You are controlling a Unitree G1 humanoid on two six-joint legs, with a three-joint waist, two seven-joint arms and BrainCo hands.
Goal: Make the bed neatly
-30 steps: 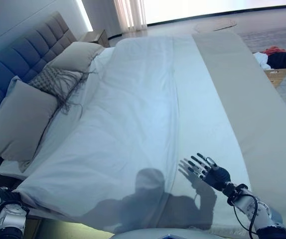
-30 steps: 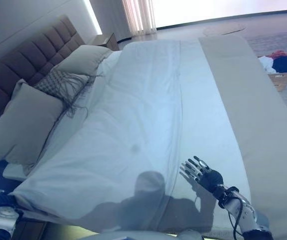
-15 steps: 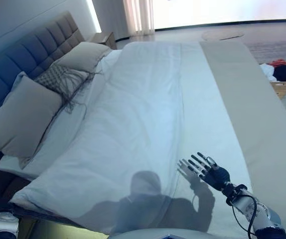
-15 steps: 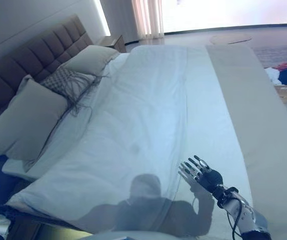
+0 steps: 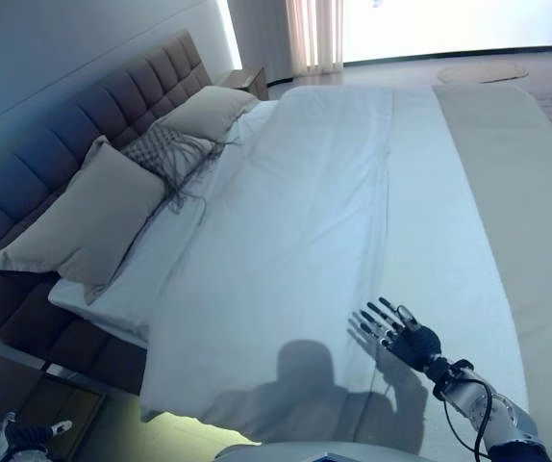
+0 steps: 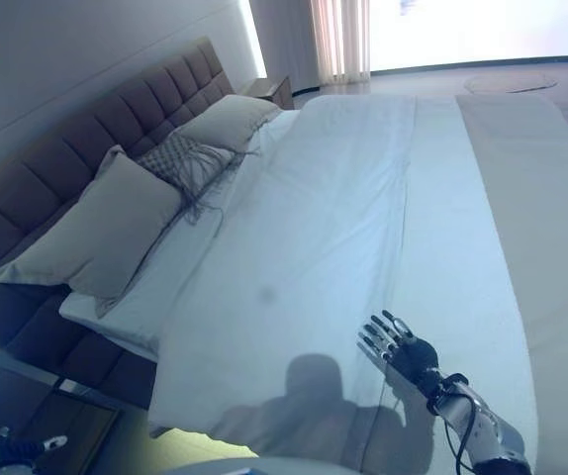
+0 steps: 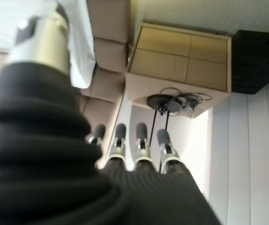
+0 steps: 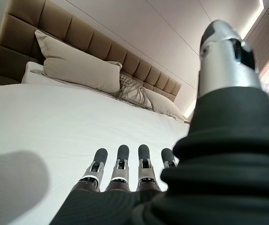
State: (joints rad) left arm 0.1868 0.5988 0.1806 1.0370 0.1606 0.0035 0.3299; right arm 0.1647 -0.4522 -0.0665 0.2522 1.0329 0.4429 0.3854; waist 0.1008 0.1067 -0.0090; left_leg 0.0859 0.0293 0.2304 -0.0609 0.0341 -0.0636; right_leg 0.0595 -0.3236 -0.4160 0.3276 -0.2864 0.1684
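Note:
The bed has a white duvet (image 5: 314, 221) spread over it and a beige runner (image 5: 516, 192) along the foot end at the right. At the head end lie a large beige pillow (image 5: 88, 217), a patterned fringed cushion (image 5: 165, 154) and a second beige pillow (image 5: 209, 111). My right hand (image 5: 406, 339) is open with straight, spread fingers just over the duvet near its front edge; its wrist view (image 8: 125, 180) shows it holding nothing. My left hand (image 7: 134, 154) shows in its wrist view, low beside the bed, with straight fingers and empty.
A padded headboard (image 5: 55, 154) runs along the left. A wooden nightstand (image 7: 181, 56) with a dark round object and cables stands by the bed's near corner, and another nightstand (image 5: 247, 79) stands at the far end. A round rug (image 5: 478, 70) lies beyond the bed.
The camera has turned toward the headboard, so the whole picture has shifted right. My left arm is still in the lower left corner. My right hand stays open over the duvet.

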